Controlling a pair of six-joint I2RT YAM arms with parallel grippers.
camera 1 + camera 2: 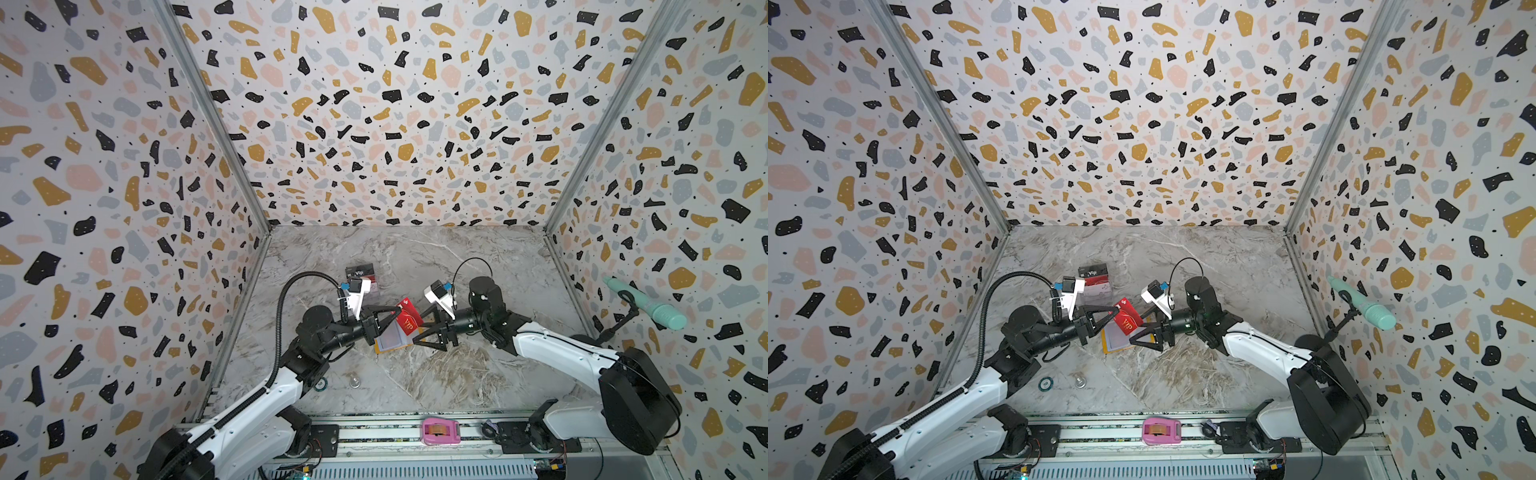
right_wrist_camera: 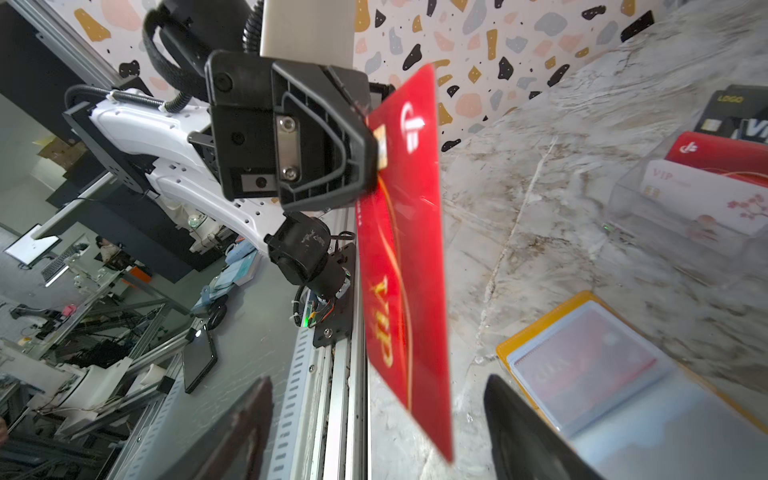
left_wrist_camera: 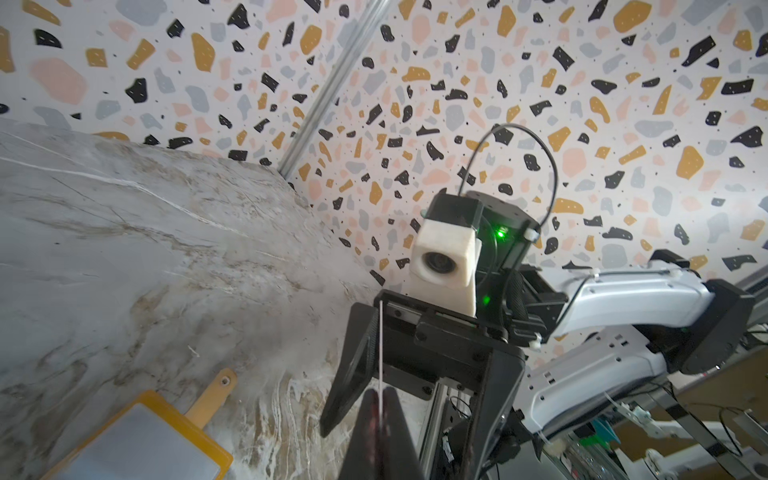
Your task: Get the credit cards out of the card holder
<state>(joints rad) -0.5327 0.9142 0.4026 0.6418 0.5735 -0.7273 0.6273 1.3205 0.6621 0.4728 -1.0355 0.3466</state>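
Left fingers (image 2: 332, 166) pinch the dark red plastic VIP card (image 2: 403, 249) above the mustard-yellow leather-like card holder (image 2: 582, 357) on the tabletop (image 1: 457, 374), so I'd back my wide-spread right fingers (image 2: 528, 436) straight off without clipping it.

a: glossy, smooth plastic on the red card (image 2: 401, 257), with shiny gold print.
b: agreed. matt, leather-like mustard skin on the card holder (image 3: 210, 401); clear, faintly bluish plastic for its sleeves (image 3: 145, 449).
a: smooth, polished marble look on the table (image 1: 457, 374).
b: transparent acrylic for the stand (image 2: 665, 245); bare brushed metal on the front rail (image 1: 374, 434).
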